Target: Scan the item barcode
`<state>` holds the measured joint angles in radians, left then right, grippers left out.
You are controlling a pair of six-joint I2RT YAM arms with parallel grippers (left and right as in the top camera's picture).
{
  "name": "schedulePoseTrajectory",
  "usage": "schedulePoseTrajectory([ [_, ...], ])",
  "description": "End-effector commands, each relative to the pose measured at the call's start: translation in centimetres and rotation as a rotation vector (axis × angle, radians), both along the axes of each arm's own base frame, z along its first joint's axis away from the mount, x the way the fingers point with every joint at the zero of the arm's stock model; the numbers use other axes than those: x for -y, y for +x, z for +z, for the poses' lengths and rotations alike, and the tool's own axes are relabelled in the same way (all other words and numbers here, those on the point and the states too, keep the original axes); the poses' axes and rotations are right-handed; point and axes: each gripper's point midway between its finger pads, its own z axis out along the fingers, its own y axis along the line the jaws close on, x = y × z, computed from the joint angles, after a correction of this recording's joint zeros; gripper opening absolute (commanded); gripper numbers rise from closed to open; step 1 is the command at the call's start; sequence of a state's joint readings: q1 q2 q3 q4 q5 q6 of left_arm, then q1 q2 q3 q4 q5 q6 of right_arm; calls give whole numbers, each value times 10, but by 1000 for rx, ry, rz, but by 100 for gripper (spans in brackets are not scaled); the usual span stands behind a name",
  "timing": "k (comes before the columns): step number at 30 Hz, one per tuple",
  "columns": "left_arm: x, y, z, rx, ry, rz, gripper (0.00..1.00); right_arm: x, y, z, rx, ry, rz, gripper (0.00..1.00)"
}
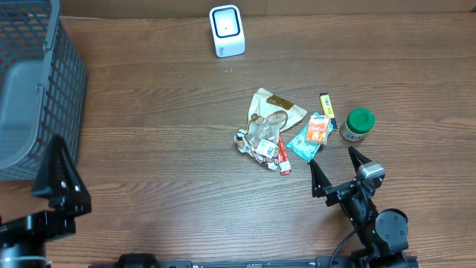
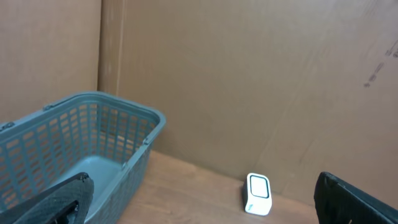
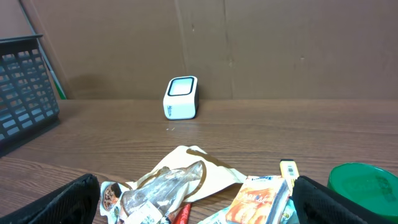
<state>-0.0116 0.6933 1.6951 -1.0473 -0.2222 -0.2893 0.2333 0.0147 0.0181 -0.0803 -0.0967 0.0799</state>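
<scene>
A white barcode scanner (image 1: pixel 227 30) stands upright at the table's far edge, also seen in the left wrist view (image 2: pixel 259 194) and the right wrist view (image 3: pixel 181 98). The items lie in a loose pile right of centre: a beige pouch (image 1: pixel 275 108), a clear wrapper (image 1: pixel 264 134), a red tube (image 1: pixel 283 158), an orange and teal packet (image 1: pixel 312 134), a yellow stick (image 1: pixel 326 108) and a green-lidded jar (image 1: pixel 358 123). My right gripper (image 1: pixel 333 160) stands open just in front of the pile (image 3: pixel 199 205), holding nothing. My left gripper (image 1: pixel 63 179) is open at the near left (image 2: pixel 202 208), empty.
A grey-blue mesh basket (image 1: pixel 71 82) fills the far left corner, right beside my left gripper (image 2: pixel 124 134), and its edge shows in the right wrist view (image 3: pixel 25 93). Cardboard walls close off the back of the table.
</scene>
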Motion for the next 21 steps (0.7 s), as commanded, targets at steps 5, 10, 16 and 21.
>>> schedulePoseTrajectory([
  [5, -2, -1, -47, -120, 1, 14, 100, 3, 1, -3, -4, 9, -16, 100],
  [10, -4, -3, -102, -225, 4, 23, 100, 3, 1, -3, -4, 9, -16, 100],
  [16, -3, 3, -107, -26, -71, 24, 100, 3, 1, -3, -4, 9, -16, 100],
  [21, -2, -6, -72, 378, -197, -13, 100, 3, 1, -3, -4, 9, -17, 100],
])
